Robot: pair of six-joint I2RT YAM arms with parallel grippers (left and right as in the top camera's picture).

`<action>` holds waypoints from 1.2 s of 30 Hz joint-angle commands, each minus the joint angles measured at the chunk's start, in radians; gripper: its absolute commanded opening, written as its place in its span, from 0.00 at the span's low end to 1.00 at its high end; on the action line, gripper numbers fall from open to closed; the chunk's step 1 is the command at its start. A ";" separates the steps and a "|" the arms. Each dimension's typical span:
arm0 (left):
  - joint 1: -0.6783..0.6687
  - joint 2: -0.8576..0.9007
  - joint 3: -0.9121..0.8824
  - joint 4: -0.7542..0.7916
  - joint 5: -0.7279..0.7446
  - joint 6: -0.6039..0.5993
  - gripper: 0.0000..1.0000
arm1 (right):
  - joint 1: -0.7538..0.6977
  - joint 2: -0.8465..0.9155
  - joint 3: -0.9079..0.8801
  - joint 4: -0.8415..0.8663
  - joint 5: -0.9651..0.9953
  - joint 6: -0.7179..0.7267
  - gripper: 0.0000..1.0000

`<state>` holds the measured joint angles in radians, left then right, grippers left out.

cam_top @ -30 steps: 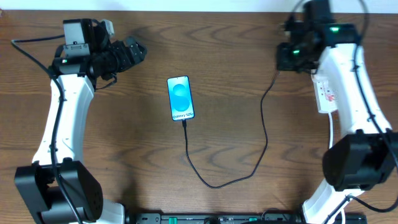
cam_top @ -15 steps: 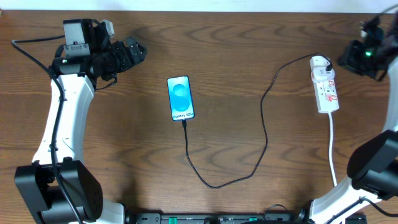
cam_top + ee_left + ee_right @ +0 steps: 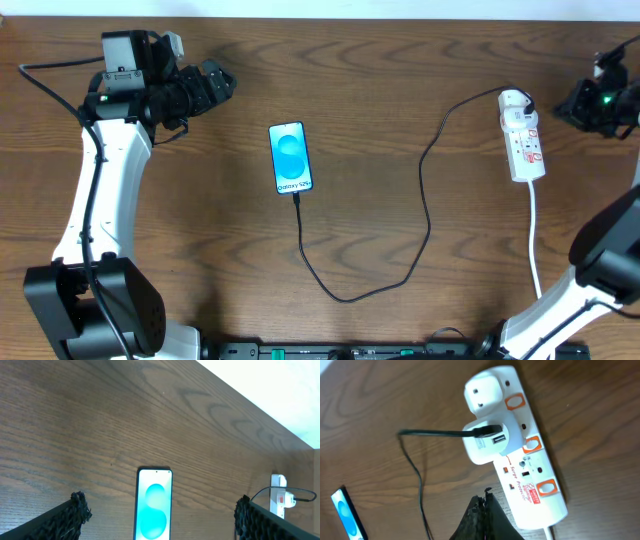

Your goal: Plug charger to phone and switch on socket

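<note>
The phone point(image 3: 290, 158) lies screen up at the table's middle, lit blue; it also shows in the left wrist view point(image 3: 154, 505). The charger point(image 3: 428, 190), a thin black cable, runs from the phone's near end in a loop to a white adapter point(image 3: 487, 440) plugged into the socket point(image 3: 523, 137), a white strip with red-marked switches point(image 3: 530, 460). My left gripper point(image 3: 222, 86) hovers open at the far left, well away from the phone, its fingers point(image 3: 75, 512) spread wide with nothing between them. My right gripper point(image 3: 566, 107) is shut and empty just right of the socket point(image 3: 486, 496).
The socket's thick white cord point(image 3: 536, 240) runs toward the table's front edge on the right. The table's far edge point(image 3: 260, 405) meets a white wall behind the phone. Bare brown wood lies between phone and socket.
My right arm has pulled away from above the socket to the table's right side, uncovering the strip and adapter. Left arm, phone and cable have not moved.
</note>
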<state>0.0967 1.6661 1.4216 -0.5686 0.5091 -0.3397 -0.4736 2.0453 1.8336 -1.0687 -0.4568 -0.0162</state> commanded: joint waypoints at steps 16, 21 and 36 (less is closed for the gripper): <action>0.006 0.000 0.003 0.000 -0.014 0.006 0.95 | -0.036 0.167 0.010 0.044 0.033 -0.015 0.01; 0.006 0.000 0.003 0.000 -0.014 0.006 0.95 | -0.043 0.196 0.010 0.061 0.035 -0.016 0.01; 0.006 0.000 0.003 0.000 -0.014 0.006 0.95 | -0.035 0.271 0.010 0.130 0.021 -0.045 0.01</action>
<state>0.0967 1.6661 1.4216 -0.5686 0.5091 -0.3397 -0.5091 2.3035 1.8336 -0.9501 -0.4210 -0.0349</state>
